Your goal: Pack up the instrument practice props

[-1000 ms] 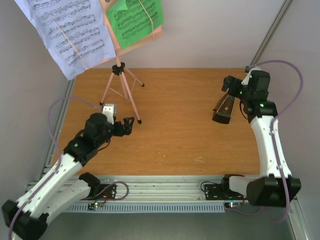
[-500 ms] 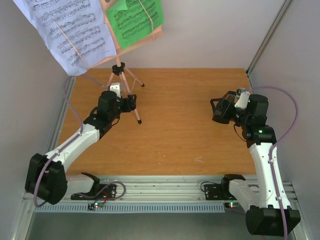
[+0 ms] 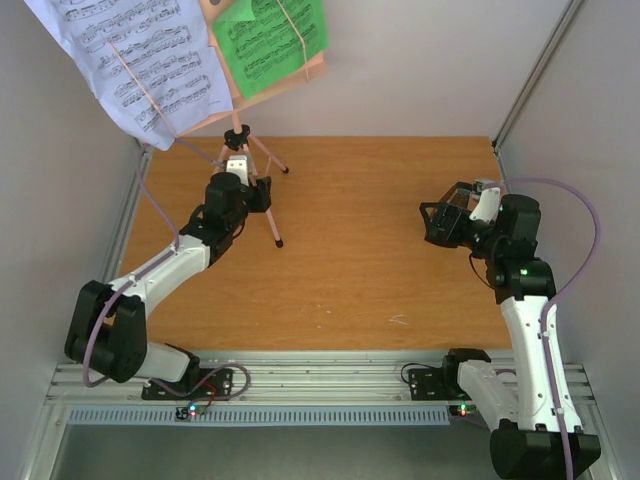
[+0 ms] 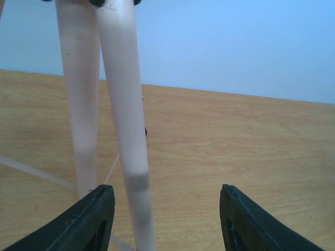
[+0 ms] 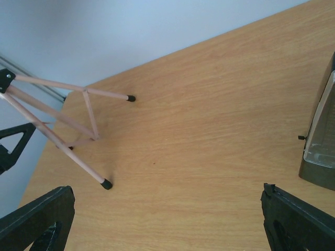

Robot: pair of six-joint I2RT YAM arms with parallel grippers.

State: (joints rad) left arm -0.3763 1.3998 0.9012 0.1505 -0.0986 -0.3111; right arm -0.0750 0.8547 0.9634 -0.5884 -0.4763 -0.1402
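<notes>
Matt wood-grain table (image 3: 380,280), smooth pale-pink stand legs (image 4: 125,130) with a slight sheen, thin printed paper sheets (image 3: 150,60).

The music stand (image 3: 237,137) stands at the far left of the worktop (image 3: 360,270), with two sheets of music (image 3: 150,60) side by side on its desk. The left hand (image 3: 255,192) sits on the tripod's near side, one leg between its parted fingers. The metronome (image 5: 320,141) stands at the right, just beside the right hand (image 3: 438,220) and well apart from the stand.

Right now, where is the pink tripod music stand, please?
Top view: the pink tripod music stand stands far left on the wooden table, the open left claw at its near leg.
</notes>
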